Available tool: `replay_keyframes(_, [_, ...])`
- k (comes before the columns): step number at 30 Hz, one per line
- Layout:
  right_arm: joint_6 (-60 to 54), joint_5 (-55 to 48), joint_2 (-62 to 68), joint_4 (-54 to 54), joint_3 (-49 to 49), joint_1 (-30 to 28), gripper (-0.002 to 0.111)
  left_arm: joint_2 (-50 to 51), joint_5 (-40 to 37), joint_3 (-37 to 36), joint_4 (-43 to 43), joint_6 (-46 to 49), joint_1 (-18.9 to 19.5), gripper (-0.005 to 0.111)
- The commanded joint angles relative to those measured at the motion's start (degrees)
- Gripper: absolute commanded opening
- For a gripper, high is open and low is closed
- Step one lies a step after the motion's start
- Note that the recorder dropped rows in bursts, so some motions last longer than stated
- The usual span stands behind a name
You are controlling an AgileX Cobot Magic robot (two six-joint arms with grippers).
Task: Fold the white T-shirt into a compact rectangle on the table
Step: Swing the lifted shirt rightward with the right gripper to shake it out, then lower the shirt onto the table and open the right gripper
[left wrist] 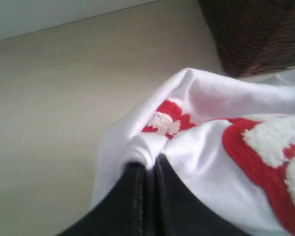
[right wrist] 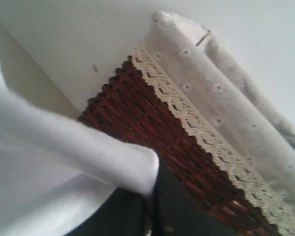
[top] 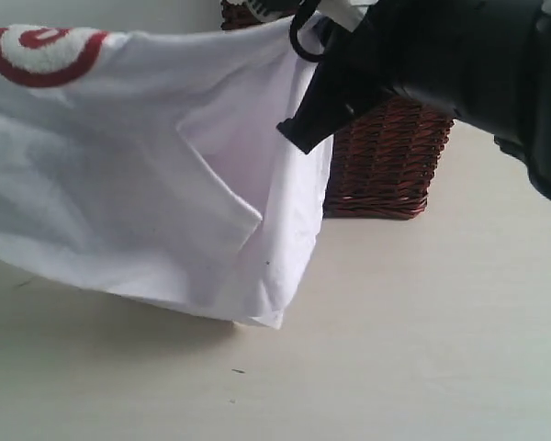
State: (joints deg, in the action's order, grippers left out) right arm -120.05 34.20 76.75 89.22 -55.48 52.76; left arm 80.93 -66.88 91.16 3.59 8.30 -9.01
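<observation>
Hanging between the two arms, the white T-shirt [top: 119,184] was held up off the bench [top: 422,367] like a slack curtain, its lowest corner at or just above the surface; contact could not be judged. Left hand [left wrist: 150,169]: closed on a bunched fold of the shirt beside the red-outlined lettering [left wrist: 275,147]. Right hand [right wrist: 150,199]: likewise closed, pinching a rolled edge of white cloth, with the wicker basket [top: 386,156] and its lace-edged liner [right wrist: 211,113] close behind it. In the exterior view the cloth sagged and creased diagonally between the grips, and its right-hand edge hung just in front of the basket. The step in hand appeared to be spreading the garment for a first fold. To do it well, the hands would best be drawn apart until the upper edge ran taut and level, carried clear of the basket, then lowered together so that the hem met the bench first and the body lay flat without trapped folds. Both pinches should be firm until the cloth rested fully on the bench.
</observation>
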Motion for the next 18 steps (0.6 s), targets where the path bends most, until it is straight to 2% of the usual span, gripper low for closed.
replay_keyframes(1, [-1.24,7.63,0.05,-6.48,-0.99,0.19,0.0,-0.11,11.68,-0.4,-2.78,-1.13,-0.04,0.0])
replay_keyframes(5, [-1.24,6.66,0.05,-10.17,-3.69,0.19,0.0,-1.48,22.31,-0.4,-2.78,-0.03,-0.04,0.0])
replay_keyframes(9, [-1.24,5.51,0.05,-12.15,-7.64,0.19,0.0,-3.67,27.52,-0.4,-2.68,3.53,-0.04,0.0])
replay_keyframes(13, [-1.24,-1.41,1.03,-4.79,-6.16,0.19,0.0,-4.51,19.1,-5.63,3.16,4.73,-0.15,0.0])
replay_keyframes(16, [-1.24,-5.66,3.66,-2.45,-0.53,0.19,0.0,-4.01,9.67,-15.27,3.27,5.0,-0.15,0.0])
replay_keyframes(18, [-1.24,-6.84,5.42,-2.45,4.33,0.19,0.0,-4.01,8.15,-22.79,3.76,5.0,-0.15,0.0])
